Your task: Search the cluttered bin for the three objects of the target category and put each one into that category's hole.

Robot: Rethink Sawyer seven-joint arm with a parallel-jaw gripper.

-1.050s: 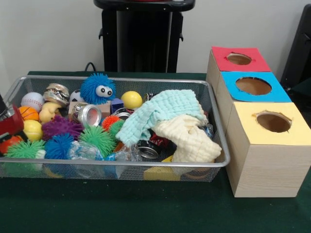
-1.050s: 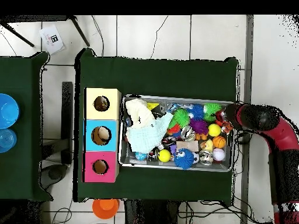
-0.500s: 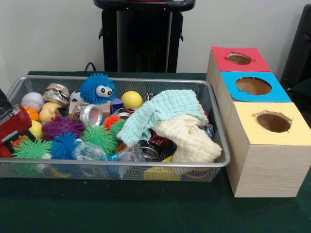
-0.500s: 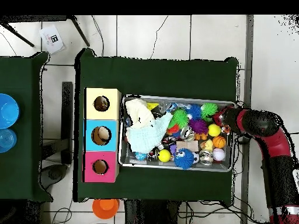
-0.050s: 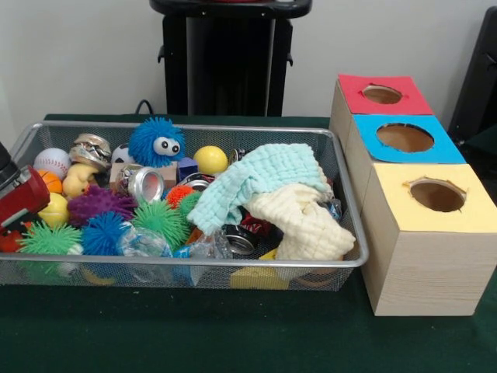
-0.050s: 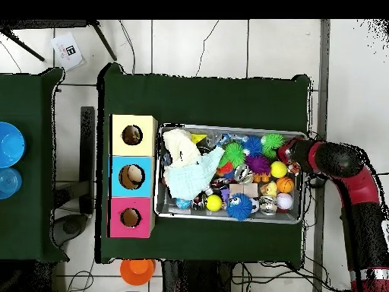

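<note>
Green-covered surface (image 5: pixel 233 342) carrying a wire mesh bin (image 5: pixel 194 264) and, just beside its right end in the front view, a row of three wooden boxes. Yellow-topped box (image 5: pixel 435 233) nearest the camera, blue-topped box (image 5: pixel 405 140) in the middle, red-topped box (image 5: pixel 380 95) farthest; one round hole in each top. Red and black arm (image 6: pixel 357 190) reaching in over the bin's short end farthest from the boxes; in the front view only a red and black part showing at the picture's left edge. Hand (image 5: pixel 12 203) low at that end of the bin, among the toys; fingers closing or closed, but it cannot be told whether anything is gripped.

Inside the bin, toward the box end: mint green cloth (image 5: pixel 256 183) draped over a cream cloth (image 5: pixel 304 221), with dented cans (image 5: pixel 237 237) partly tucked beneath. Middle and hand end: fuzzy blue ball with eyes (image 5: pixel 155 141), purple spiky ball (image 5: pixel 97 203), green spiky ball (image 5: pixel 155 220), blue spiky ball (image 5: pixel 101 233), second green spiky ball (image 5: pixel 48 239) just beside the hand. Smooth balls closest to the hand: baseball (image 5: pixel 51 161), orange ball (image 5: pixel 51 181), yellow ball (image 5: pixel 54 210); another yellow ball (image 5: pixel 210 159) well apart, near the far wall.
</note>
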